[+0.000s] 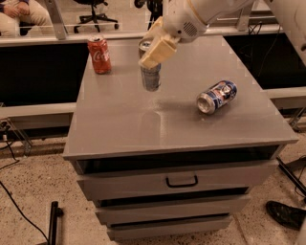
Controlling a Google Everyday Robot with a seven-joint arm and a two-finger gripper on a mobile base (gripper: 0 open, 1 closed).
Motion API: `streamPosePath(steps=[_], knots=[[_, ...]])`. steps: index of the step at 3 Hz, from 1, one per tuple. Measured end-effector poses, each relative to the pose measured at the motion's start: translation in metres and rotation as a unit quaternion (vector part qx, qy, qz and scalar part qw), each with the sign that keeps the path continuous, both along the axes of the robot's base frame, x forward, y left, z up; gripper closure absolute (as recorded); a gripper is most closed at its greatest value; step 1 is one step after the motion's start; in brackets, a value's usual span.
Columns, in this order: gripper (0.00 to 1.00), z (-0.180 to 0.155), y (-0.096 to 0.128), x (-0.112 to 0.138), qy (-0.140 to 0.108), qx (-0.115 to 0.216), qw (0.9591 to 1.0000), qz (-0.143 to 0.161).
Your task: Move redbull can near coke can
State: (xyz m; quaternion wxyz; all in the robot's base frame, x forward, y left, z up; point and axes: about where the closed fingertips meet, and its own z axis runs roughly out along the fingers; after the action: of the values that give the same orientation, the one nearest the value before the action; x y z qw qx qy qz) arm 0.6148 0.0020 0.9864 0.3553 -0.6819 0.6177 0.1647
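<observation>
The redbull can (pixel 151 76) is a slim silver-grey can, held upright in my gripper (pixel 154 53) above the grey cabinet top (pixel 124 124), a little left of its middle. The cream fingers (pixel 158 51) clamp the can's upper part. The coke can (pixel 99 54) is red with white script and stands upright at the far left corner, to the left of the held can and apart from it.
A wider blue-and-white can (pixel 217 96) lies on its side at the right of the top. The cabinet has drawers with a black handle (pixel 181 182). A rail and office chairs stand behind. A person sits at the far left (pixel 19 12).
</observation>
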Motion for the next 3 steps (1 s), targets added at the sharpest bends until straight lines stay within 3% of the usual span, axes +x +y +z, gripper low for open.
streamPosePath(steps=[1, 2, 3], knots=[[1.0, 0.022, 0.004, 0.036, -0.03, -0.001, 0.9995, -0.01], [1.0, 0.038, 0.005, 0.047, -0.047, 0.006, 0.9988, -0.014], [1.0, 0.036, 0.009, 0.051, -0.049, 0.009, 0.9987, -0.013]])
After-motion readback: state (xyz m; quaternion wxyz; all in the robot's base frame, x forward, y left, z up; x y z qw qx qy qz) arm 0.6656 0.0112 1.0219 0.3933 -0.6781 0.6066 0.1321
